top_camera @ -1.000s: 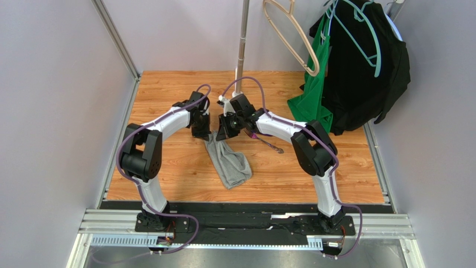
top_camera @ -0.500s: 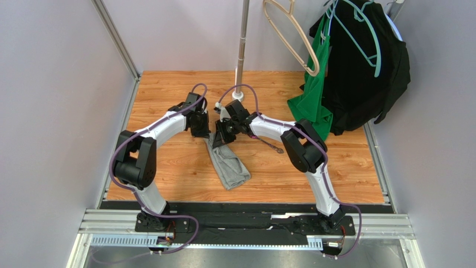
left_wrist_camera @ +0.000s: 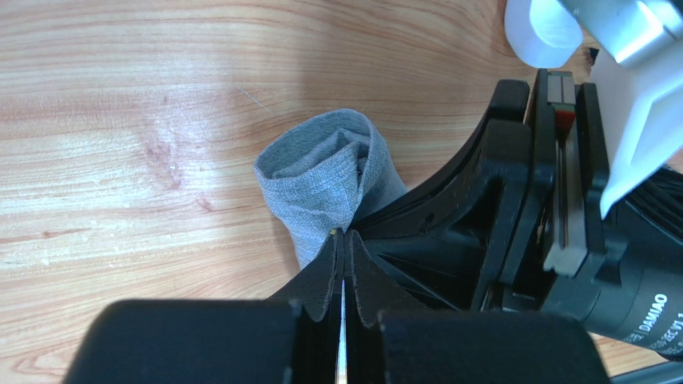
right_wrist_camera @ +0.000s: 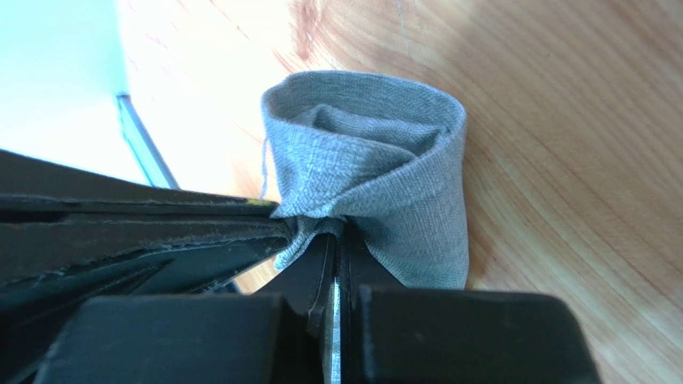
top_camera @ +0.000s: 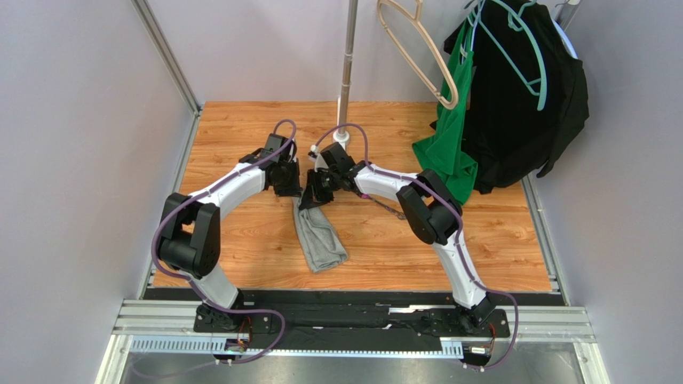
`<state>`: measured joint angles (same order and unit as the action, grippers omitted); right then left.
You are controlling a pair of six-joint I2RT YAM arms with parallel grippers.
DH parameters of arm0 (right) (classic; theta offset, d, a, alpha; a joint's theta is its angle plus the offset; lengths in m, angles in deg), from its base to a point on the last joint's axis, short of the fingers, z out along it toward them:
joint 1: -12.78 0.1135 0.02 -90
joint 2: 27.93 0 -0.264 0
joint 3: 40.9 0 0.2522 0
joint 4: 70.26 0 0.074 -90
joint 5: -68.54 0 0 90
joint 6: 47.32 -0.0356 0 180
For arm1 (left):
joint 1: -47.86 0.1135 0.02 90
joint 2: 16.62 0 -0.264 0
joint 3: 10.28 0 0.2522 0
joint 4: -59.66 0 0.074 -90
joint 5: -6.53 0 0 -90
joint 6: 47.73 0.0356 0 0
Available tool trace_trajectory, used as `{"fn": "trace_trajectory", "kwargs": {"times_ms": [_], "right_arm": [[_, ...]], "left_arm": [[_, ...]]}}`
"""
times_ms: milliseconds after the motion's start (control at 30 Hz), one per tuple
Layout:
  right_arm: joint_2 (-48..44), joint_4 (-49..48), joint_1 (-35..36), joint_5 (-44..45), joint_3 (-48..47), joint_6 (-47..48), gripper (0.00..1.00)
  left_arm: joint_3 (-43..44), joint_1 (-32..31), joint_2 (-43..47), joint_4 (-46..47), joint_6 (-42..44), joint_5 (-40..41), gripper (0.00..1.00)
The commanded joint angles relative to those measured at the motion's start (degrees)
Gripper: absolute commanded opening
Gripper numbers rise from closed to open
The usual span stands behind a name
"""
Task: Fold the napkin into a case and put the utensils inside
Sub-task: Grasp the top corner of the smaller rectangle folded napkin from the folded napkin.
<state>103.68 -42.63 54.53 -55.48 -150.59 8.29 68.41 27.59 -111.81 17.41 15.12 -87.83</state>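
Note:
The heather-grey napkin (top_camera: 319,238) lies bunched into a long narrow strip on the wooden table (top_camera: 240,136), running from the grippers toward the near edge. My left gripper (top_camera: 293,190) and right gripper (top_camera: 309,198) meet tip to tip at its far end. Each is shut on the napkin's top edge. In the left wrist view the left gripper (left_wrist_camera: 342,234) pinches the napkin (left_wrist_camera: 333,176), which folds into a loop. The right gripper (right_wrist_camera: 337,229) grips the same looped napkin (right_wrist_camera: 377,172). One dark purple utensil (top_camera: 388,208) shows partly beside the right arm.
A metal stand pole (top_camera: 346,64) rises at the back centre. A beige hanger (top_camera: 417,48), a green garment (top_camera: 453,140) and a black garment (top_camera: 521,96) hang at the back right. Grey walls enclose the table on both sides.
The right gripper has shifted a little left and lower, and the left gripper has risen a little. The napkin has slid left and drawn into a narrower strip.

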Motion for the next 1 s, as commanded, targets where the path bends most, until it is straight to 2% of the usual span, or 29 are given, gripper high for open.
{"fn": "trace_trajectory", "kwargs": {"times_ms": [0, 67, 167, 267, 300, 333, 433, 567, 667, 733, 800, 967], "right_arm": [[-0.74, -13.73, -1.67, -1.74, 4.5, -12.43, 0.0], [-0.83, -17.9, -2.38, -2.63, 5.74, -15.52, 0.0], [0.84, -14.4, -2.56, -4.04, 3.11, -13.34, 0.0], [-0.04, -23.59, -3.78, -6.05, 8.36, -18.15, 0.0], [-0.04, -29.98, -4.48, -7.19, 9.77, -22.69, 0.0], [0.31, -31.34, -4.58, -8.07, 9.7, -23.52, 0.0], [2.68, -26.62, -3.62, -9.57, 5.49, -21.77, 0.0], [4.79, -28.54, -3.17, -10.63, 4.34, -23.35, 0.0], [6.46, -26.09, -3.09, -12.82, 2.5, -21.34, 0.0], [5.07, -24.5, -3.17, -13.7, 3.45, -17.84, 0.04], [2.61, -22.06, -3.52, -12.66, 5.3, -15.28, 0.16], [0.14, -21.43, -4.4, -14.93, 6.88, -12.29, 0.25]], "left_arm": [[-0.41, -0.73, 2.21, 0.46, -1.4, 0.75, 0.0], [-0.59, -0.73, 1.95, -0.25, -1.23, 2.42, 0.0], [0.02, -0.73, 1.51, -1.04, -0.44, 2.95, 0.0], [-1.02, -0.73, 2.03, -0.87, -1.14, 3.04, 0.0], [-1.46, -0.73, 2.12, -0.6, -1.14, 2.96, 0.0], [-2.08, -0.73, 2.12, -0.34, -1.14, 2.69, 0.0], [-2.17, -0.73, 1.86, 0.54, -1.15, 2.34, 0.0], [-1.64, -0.73, 1.42, 0.63, -1.32, 2.34, 0.0], [-1.29, -0.73, 1.24, 0.54, -1.5, 2.69, 0.0], [-0.68, -0.65, 0.98, 0.02, -1.5, 3.13, 0.0], [-0.42, -0.65, 0.45, -1.04, -1.41, 4.18, 0.0], [-0.94, 0.75, 0.28, -2.36, -2.81, 4.27, 0.0]]}}
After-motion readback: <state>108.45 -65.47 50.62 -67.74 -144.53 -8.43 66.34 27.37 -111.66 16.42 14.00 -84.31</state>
